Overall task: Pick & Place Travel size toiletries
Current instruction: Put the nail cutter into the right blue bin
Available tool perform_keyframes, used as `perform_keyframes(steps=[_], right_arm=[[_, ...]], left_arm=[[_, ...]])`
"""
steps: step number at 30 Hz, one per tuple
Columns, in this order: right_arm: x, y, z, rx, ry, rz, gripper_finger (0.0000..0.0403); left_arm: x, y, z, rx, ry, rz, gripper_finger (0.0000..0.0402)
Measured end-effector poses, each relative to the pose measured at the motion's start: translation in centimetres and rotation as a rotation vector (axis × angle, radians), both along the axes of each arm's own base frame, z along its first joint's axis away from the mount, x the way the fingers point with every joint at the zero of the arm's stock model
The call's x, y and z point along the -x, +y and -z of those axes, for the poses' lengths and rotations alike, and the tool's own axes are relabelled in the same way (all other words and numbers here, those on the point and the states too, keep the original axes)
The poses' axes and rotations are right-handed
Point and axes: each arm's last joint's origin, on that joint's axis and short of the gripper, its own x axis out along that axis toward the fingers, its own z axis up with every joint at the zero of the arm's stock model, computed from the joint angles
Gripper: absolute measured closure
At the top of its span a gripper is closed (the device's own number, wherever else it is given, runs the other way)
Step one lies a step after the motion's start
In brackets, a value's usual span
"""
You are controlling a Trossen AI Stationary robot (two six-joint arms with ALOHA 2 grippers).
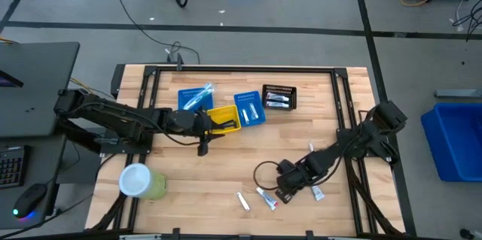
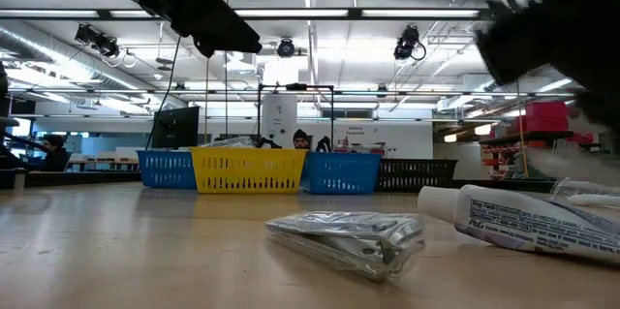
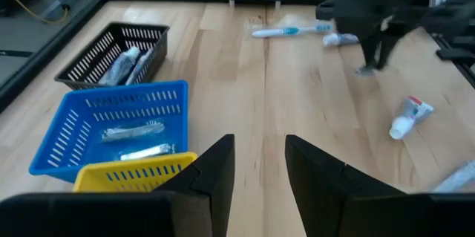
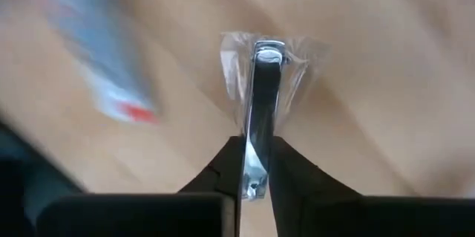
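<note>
Pinching a wrapped metal nail clipper point(image 4: 260, 111) near the table's point(image 1: 226, 165) front edge, right gripper point(image 4: 256, 164) looks ready to lift it binward.

wood table point(image 1: 226, 165): 4 bins point(image 1: 222, 117), green cylinder point(image 1: 143, 182), scattered toiletries point(image 1: 267, 196).

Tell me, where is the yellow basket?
High view: the yellow basket sits mid-table between two blue baskets, right at the left gripper.
</note>
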Motion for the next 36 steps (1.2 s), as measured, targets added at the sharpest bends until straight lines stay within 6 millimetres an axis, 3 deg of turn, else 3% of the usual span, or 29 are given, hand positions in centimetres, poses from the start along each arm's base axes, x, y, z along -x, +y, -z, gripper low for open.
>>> perform_keyframes(steps=[3, 6, 9, 13, 18, 23, 30, 36], right_arm=[[-1.7, -0.3, -2.1, 0.151, -0.188, -0.061, 0.035], [-3.4, -1.4, -3.8, 0.415, -0.362, -0.093, 0.0342], [-5.2, -3.6, -4.7, 0.668, -0.497, -0.028, 0.0343], [-7.5, -7.8, -5.4, 0.802, -0.543, -0.011, 0.0347], [-9.1, -14.5, -5.6, 0.838, -0.561, 0.138, 0.0344], [-9.4, -19.4, -3.6, 0.764, -0.5, 0.169, 0.034], [-9.8, -21.8, -0.1, 0.774, -0.381, 0.042, 0.0322], [-9.9, -22.6, -0.3, 0.806, -0.392, 0.022, 0.025]], left_arm=[[-0.1, 0.0, -0.2, -0.018, -0.026, -0.008, 0.0274], [-0.2, 0.0, -0.4, -0.034, -0.047, -0.002, 0.0274], [-0.2, 0.0, -0.5, -0.033, -0.057, -0.002, 0.0274], [-0.3, 0.0, -0.6, -0.032, -0.066, -0.002, 0.0274], [-0.3, 0.0, -0.8, -0.03, -0.088, -0.002, 0.0274], [-0.3, 0.0, -0.7, -0.03, -0.081, -0.002, 0.0274], [-0.2, 0.0, -0.4, -0.028, -0.045, 0.004, 0.0274], [0.0, 0.0, 0.0, -0.01, -0.002, -0.008, 0.0274]])
